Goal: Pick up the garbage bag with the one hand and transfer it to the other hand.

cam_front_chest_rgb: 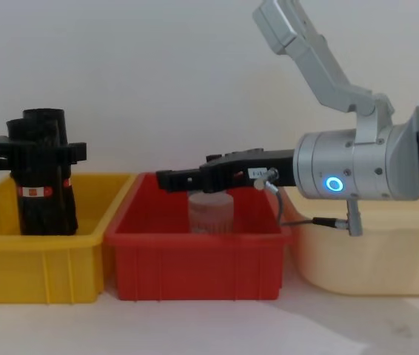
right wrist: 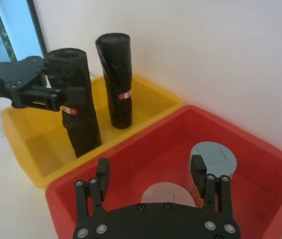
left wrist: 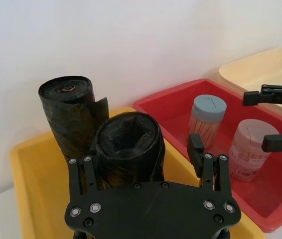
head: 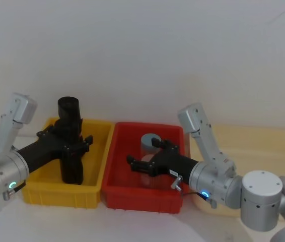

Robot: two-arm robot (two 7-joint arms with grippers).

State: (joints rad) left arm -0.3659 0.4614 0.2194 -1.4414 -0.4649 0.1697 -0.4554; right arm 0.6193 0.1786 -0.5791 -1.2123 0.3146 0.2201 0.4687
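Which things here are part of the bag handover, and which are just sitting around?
In the job: garbage bag, nearer roll in the yellow bin; left gripper, open around it; right gripper, open over the red bin.
Lying about: second black roll; blue-lidded jar; pink-lidded jar; cream bin.

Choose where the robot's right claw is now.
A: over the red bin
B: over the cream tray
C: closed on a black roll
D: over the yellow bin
A: the right claw hangs open over the red bin, just above the pink-lidded jar.
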